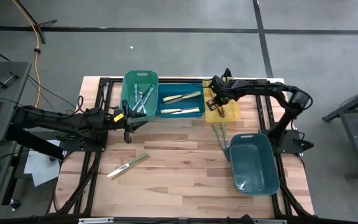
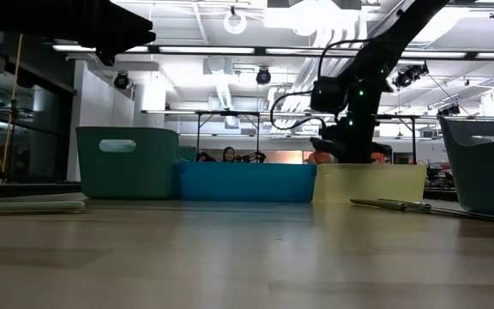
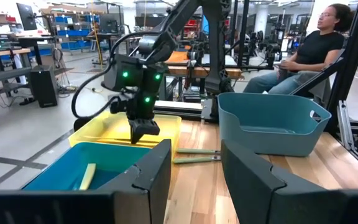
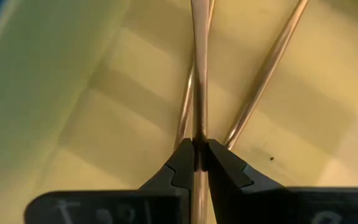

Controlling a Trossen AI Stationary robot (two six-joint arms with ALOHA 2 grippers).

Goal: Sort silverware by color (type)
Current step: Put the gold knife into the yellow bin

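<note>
1. The right end effector (image 1: pixel 221 104) hangs over the yellow bin (image 1: pixel 231 112) at the back of the desk (image 1: pixel 179 174), its fingers pinched on a thin brownish utensil (image 4: pixel 199 68) that runs straight out from the tips into the bin.
2. A second brownish utensil (image 4: pixel 263 78) lies slanted on the yellow floor just beside it.
3. The left end effector (image 1: pixel 127 121) waits near the green bin (image 1: pixel 140 77), fingers apart, gripping nothing.
4. Pale yellow utensils (image 1: pixel 182 97) lie in the blue bin (image 1: pixel 180 114).
5. One green-handled utensil (image 1: pixel 128 165) lies loose on the desk, well apart from both arms; two more (image 1: pixel 220 135) rest beside the teal bin (image 1: pixel 252 163).
</note>
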